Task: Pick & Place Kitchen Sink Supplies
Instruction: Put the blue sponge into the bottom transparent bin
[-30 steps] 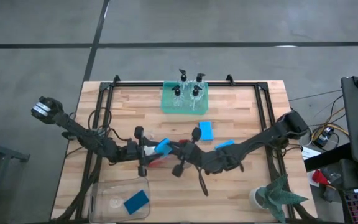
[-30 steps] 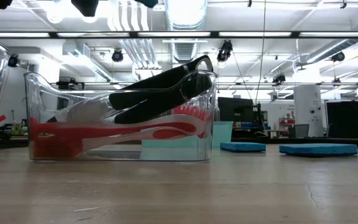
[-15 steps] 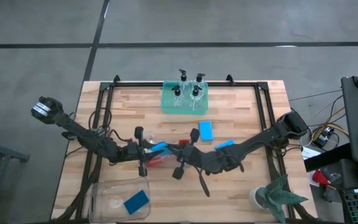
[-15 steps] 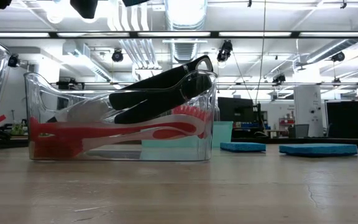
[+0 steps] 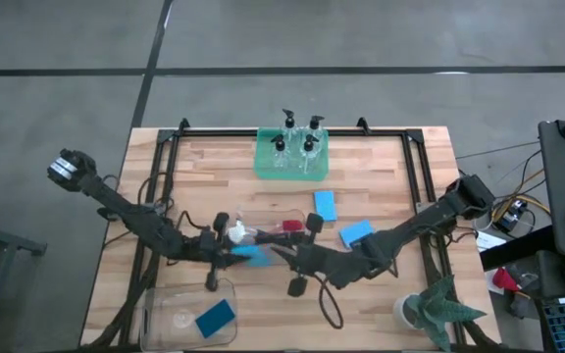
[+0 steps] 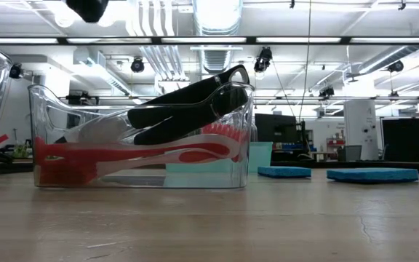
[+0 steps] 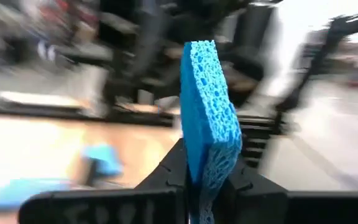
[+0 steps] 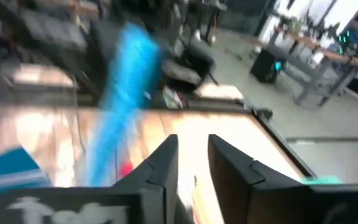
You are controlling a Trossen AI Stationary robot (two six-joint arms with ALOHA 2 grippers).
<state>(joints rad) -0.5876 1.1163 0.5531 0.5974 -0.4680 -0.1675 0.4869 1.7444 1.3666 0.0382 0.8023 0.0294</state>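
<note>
My left gripper point(image 5: 235, 247) is shut on a bright-blue sponge point(image 5: 251, 252) above the middle of the table, just near of the clear bin point(image 5: 263, 221) that holds the brushes point(image 6: 158, 116). In the left wrist view the sponge point(image 7: 207, 112) stands on edge between the fingers. My right gripper point(image 5: 282, 256) faces it from the right, its fingers point(image 8: 163, 165) slightly apart with nothing between them. The same sponge point(image 8: 126, 93) shows blurred ahead of it. Two more sponges point(image 5: 324, 204) point(image 5: 355, 233) lie flat on the table. My left gripper pinches the sponge between its two fingers, one on each broad face, at the sponge's near end point(image 7: 202, 177). The fingers reach level toward the table's right side. The sponge stands on edge, sticks out past the fingertips and is lifted clear of the table.
A green tray point(image 5: 263, 167) with pump bottles point(image 5: 295, 142) stands at the far middle. A clear bin point(image 5: 165, 314) with one sponge point(image 5: 215, 319) sits at the near left corner. A potted plant point(image 5: 439, 309) is at the near right.
Both grippers have moved toward the table's near edge. The sponge, which sat between the two grippers, has gone along with my left gripper. My right gripper still stands close beside it.
</note>
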